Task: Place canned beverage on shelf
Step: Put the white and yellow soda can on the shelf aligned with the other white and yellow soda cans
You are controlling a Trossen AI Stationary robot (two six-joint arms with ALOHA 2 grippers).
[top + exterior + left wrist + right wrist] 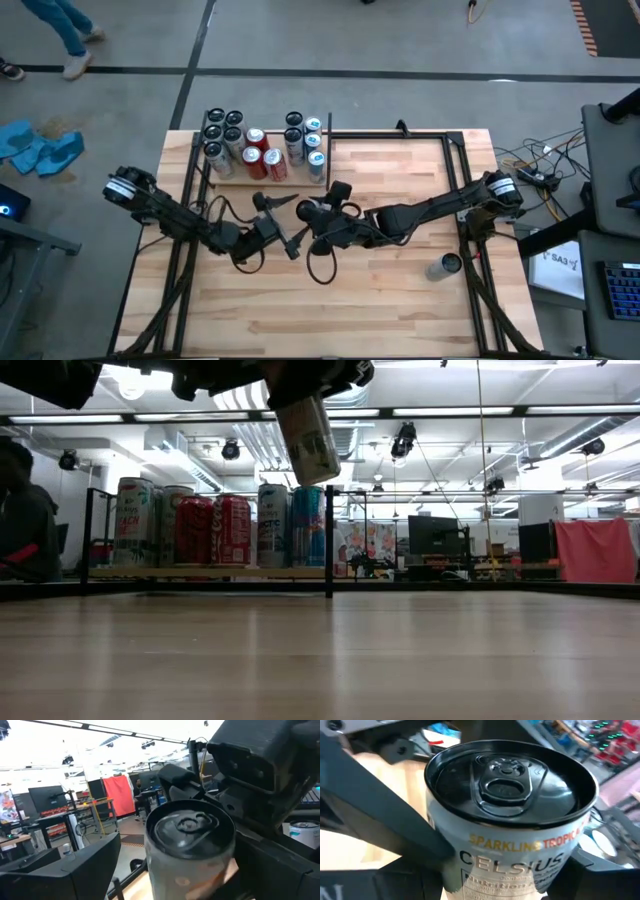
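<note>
The right arm reaches from the table's right edge toward the centre. The right gripper is closed partway around a pale can printed "CELSIUS" and "SPARKLING", and the fingers clamp its sides. In the low view the can hangs clear of the table, tilted, with its dark top end uppermost. In the right wrist view the can fills most of the frame, and its black lid and pull tab face the camera.

The left arm enters from the table's left edge. The left gripper sits just beside the right gripper, near the table's centre, with its fingers spread wide. The left wrist view shows the held can close ahead, between dark finger parts. It cannot be told for certain from this view whether those fingers touch the can.

The shelf, a pale plywood panel with thin black upright rods, stands at the far left part of the table. It carries a group of upright cans: two red cans, several dark-topped cans and blue-and-white cans. The held can is near the shelf but apart from it, on the side toward the arms.

A second can stands upright on the table near the right arm's base, well apart from the shelf.
</note>
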